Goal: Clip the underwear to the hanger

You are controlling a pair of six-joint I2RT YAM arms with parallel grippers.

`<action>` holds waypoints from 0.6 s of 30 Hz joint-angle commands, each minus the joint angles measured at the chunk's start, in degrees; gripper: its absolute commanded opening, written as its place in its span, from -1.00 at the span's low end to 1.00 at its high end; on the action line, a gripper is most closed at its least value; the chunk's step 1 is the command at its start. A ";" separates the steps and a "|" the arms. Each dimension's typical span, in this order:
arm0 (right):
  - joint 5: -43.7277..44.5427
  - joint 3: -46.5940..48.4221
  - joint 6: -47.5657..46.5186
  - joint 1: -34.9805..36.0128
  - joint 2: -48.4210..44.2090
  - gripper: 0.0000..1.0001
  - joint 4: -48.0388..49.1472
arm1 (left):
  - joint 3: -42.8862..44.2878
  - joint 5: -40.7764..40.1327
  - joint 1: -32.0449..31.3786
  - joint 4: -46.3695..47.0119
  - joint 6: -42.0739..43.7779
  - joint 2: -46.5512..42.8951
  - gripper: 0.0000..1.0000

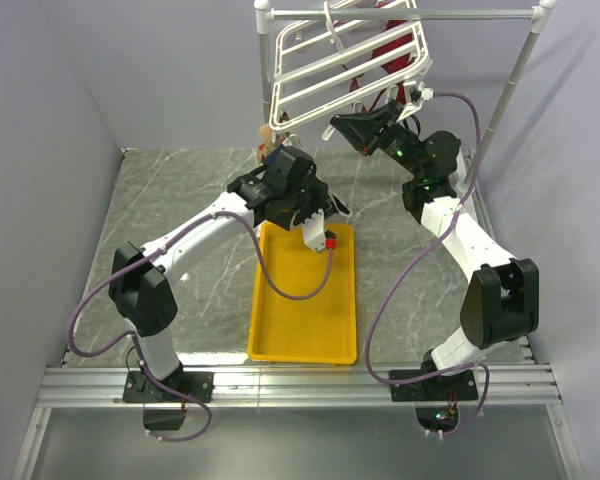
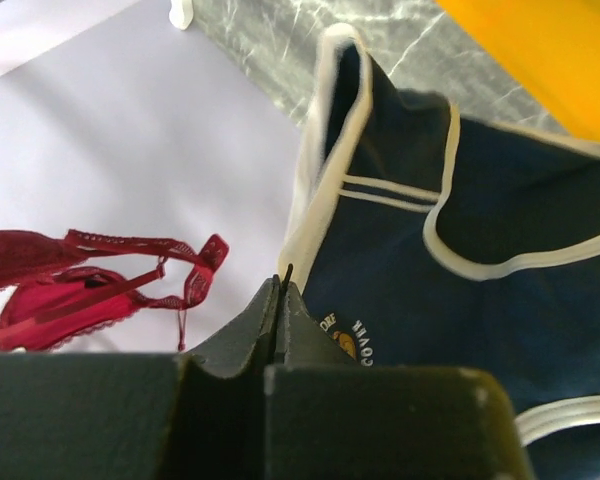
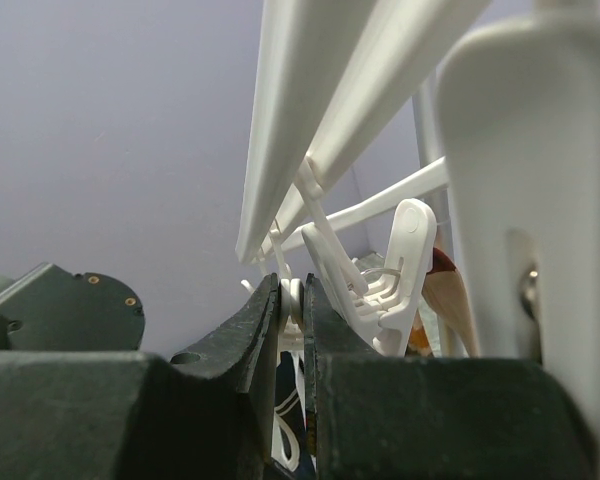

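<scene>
Grey marble table (image 1: 180, 200), hanger (image 3: 280, 130) hung over its far edge. Right gripper (image 3: 292, 300) is clenched on a clip (image 3: 294, 292) up there. Left gripper (image 2: 280, 290) pinches the underwear (image 2: 500, 200) by its edge, below and left of that clip. The left arm looks due to rise.

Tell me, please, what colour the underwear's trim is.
White, against the navy underwear; the left wrist view shows it best.
</scene>
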 commanded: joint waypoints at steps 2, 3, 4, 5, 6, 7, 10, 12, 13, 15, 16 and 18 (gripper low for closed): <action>-3.71 1.74 -1.19 -0.32 2.05 -1.00 -5.14 | 2.37 -2.56 -1.07 -0.70 12.99 -0.96 -0.99; -3.71 1.83 -1.19 -0.32 2.14 -1.00 -5.32 | 1.50 -2.56 -0.98 -0.26 12.11 -1.49 -0.99; -3.54 1.92 -1.36 -0.32 2.05 -1.00 -5.49 | 1.05 -2.21 -0.98 -0.17 11.41 -2.63 -0.99; -3.54 1.92 -1.54 -0.32 1.96 -1.00 -5.58 | 0.61 -1.86 -0.98 0.09 10.53 -3.25 -0.99; -3.62 1.92 -1.45 -0.32 1.96 -1.00 -5.50 | 0.17 -1.59 -0.98 -0.34 8.43 -3.77 -0.99; -3.62 1.92 -1.45 -0.32 1.96 -1.00 -5.49 | -0.01 -0.98 -0.98 -0.78 7.37 -4.91 -0.99; -3.54 1.92 -1.10 -0.32 1.96 -1.00 -5.14 | -0.10 0.78 -0.98 -0.25 -0.79 -6.59 -0.99; -3.80 1.83 -0.75 -0.32 1.96 -1.00 -4.88 | 0.95 0.34 -1.07 -0.35 -7.19 -6.59 -0.99; -3.89 1.83 -0.75 -0.32 1.96 -1.00 -4.79 | 1.22 0.26 -0.98 0.35 -9.58 -6.59 -0.99; -4.06 1.83 -0.66 -0.31 1.96 -1.00 -4.79 | 3.23 0.87 -1.07 0.10 -15.37 -6.59 -0.99; -4.06 1.83 -0.66 -0.32 2.05 -1.00 -4.62 | 3.94 1.04 -0.98 0.09 -17.41 -6.59 -0.99; -4.24 2.00 -0.49 -0.32 1.96 -1.00 -4.44 | 5.52 1.48 -0.98 -0.26 -21.88 -6.68 -0.99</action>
